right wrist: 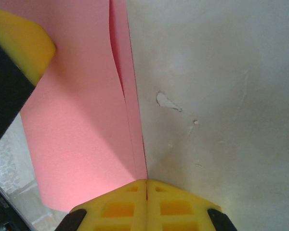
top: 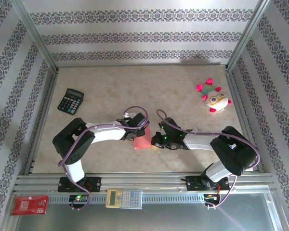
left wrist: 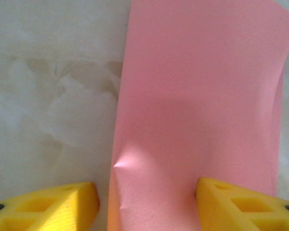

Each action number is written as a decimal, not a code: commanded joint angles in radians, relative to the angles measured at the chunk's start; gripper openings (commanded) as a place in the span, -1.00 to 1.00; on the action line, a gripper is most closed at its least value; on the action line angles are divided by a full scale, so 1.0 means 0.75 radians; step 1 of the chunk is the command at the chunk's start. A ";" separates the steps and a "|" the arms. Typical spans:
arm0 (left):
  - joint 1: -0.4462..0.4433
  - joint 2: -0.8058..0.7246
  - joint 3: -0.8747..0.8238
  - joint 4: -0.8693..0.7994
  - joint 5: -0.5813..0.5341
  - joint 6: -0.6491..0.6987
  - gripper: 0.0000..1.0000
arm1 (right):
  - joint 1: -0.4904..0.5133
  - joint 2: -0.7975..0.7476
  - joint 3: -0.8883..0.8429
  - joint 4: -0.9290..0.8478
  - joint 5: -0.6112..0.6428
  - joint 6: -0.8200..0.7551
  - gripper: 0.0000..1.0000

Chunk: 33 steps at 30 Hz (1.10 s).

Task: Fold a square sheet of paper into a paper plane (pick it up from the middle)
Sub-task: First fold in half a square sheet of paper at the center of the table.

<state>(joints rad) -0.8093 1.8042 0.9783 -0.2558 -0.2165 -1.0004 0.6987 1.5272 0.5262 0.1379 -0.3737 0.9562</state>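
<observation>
The square sheet of paper (top: 141, 141) is salmon-pink and lies folded over in layers at the table's middle, between the two arms; it does not have the shape of a paper plane. My left gripper (left wrist: 147, 204) is open above it. One yellow finger (left wrist: 53, 207) is over the bare table beside the paper's (left wrist: 197, 96) left edge, the other (left wrist: 241, 204) is over the paper. A small dent marks that edge. My right gripper (right wrist: 147, 192) is shut, with the paper's (right wrist: 77, 125) layered right edge running into the seam between its fingers. The left gripper's finger (right wrist: 19, 43) shows at the top left.
A black calculator (top: 70, 101) lies at the left, and a pink-and-white plush toy (top: 213, 98) sits at the back right. On the near rail are a second calculator (top: 124, 198) and a red card (top: 29, 204). Patterned walls enclose the table.
</observation>
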 commanded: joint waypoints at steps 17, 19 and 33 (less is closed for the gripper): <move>0.010 0.217 0.027 0.004 -0.120 0.013 0.34 | 0.056 0.091 -0.002 0.069 -0.013 0.028 -1.00; 0.009 0.218 0.029 0.006 -0.119 0.013 0.34 | 0.055 0.092 -0.005 0.069 -0.013 0.027 -1.00; 0.003 0.249 0.038 0.003 -0.119 0.007 0.43 | 0.035 0.089 -0.034 0.167 -0.055 0.052 -1.00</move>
<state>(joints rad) -0.8444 1.8622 1.0508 -0.3298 -0.2852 -1.0000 0.6975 1.5326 0.5194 0.1627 -0.3824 0.9749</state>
